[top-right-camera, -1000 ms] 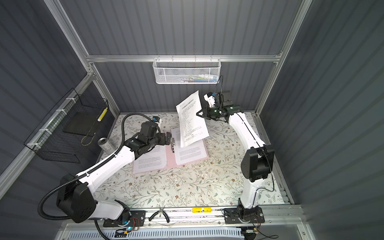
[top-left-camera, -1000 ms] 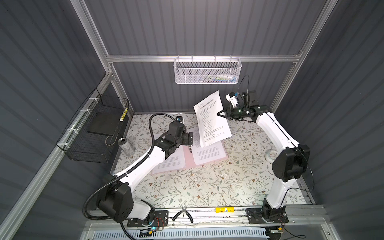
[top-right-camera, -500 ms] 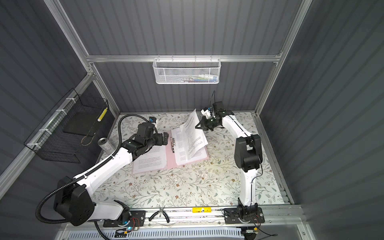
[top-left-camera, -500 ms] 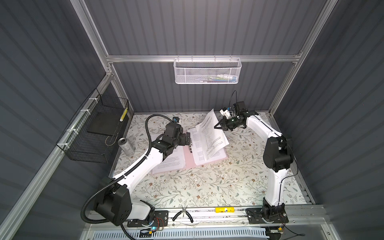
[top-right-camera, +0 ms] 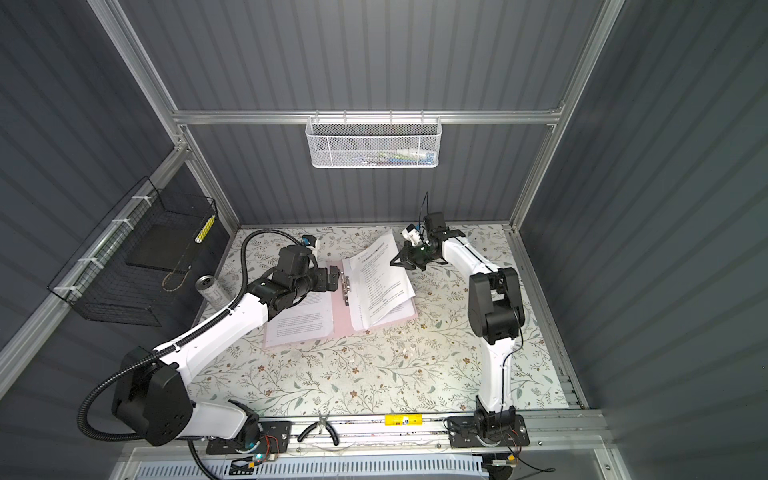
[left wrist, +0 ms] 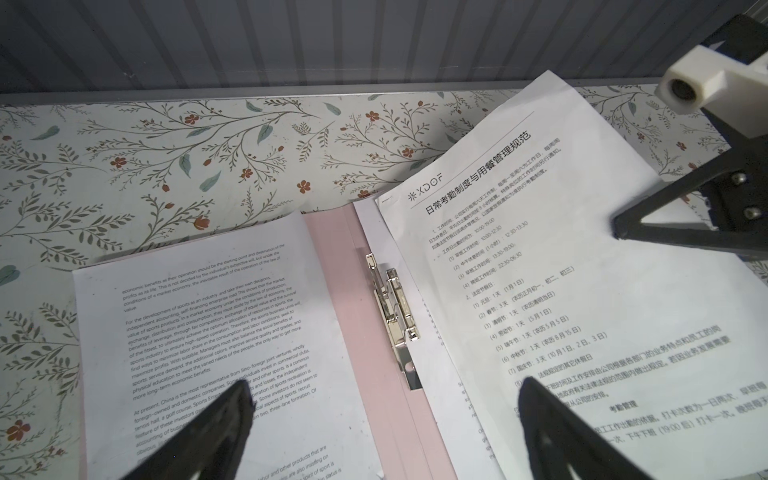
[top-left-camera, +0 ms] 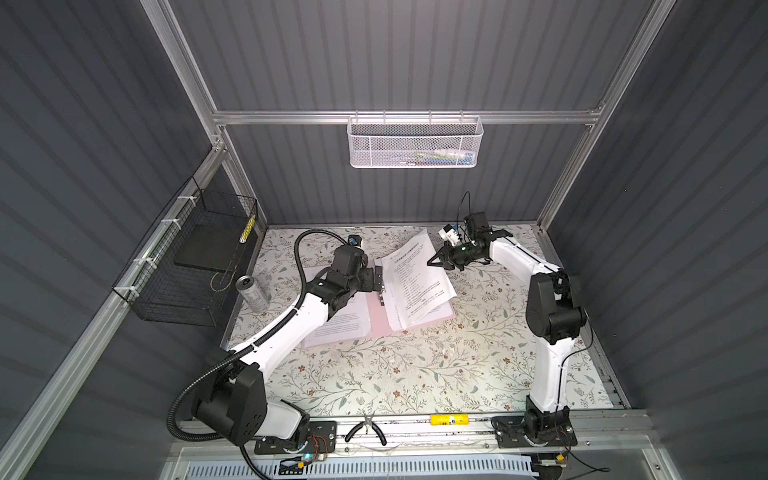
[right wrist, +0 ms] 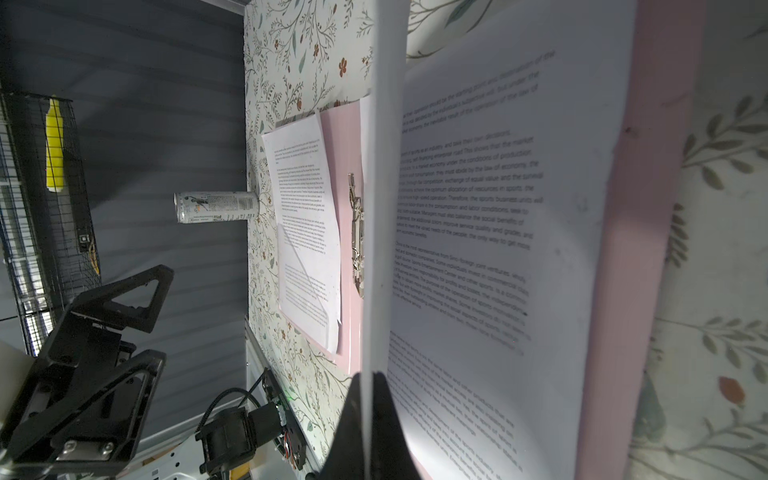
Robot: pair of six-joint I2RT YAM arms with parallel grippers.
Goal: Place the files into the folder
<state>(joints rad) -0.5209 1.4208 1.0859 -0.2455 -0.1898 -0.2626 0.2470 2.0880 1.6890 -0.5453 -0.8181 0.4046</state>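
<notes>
Now the printed white paper sheet point(top-left-camera: 415, 282), which the right hand point(top-left-camera: 432, 262) carried high above the surface a second ago, has come down onto the right leaf of the open pale pink cardboard folder point(top-left-camera: 376, 320). Most of it rests, a little skewed, on a second printed white sheet point(right wrist: 478, 208) already lying in that leaf. Its far corner sticks out past the folder toward the far edge of the flower-patterned surface point(top-left-camera: 415, 374). The right hand is clenched on the sheet's right edge near that corner. The right wrist view shows the paper edge-on between the black fingertips, lifted off the page beneath. By my judgement this file is nearly delivered: it wants squaring against the small silver metal clip point(left wrist: 395, 307) at the spine, then letting go.

The left hand point(top-left-camera: 376, 276) hovers over the folder's spine with jaws spread wide, grasping nothing. In its wrist view one fingertip point(left wrist: 237, 399) stands over the white text sheet point(left wrist: 199, 311) on the left leaf, the other over the arriving sheet. The folder lies flat in the far half of the surface, roughly midway between its left and right edges
</notes>
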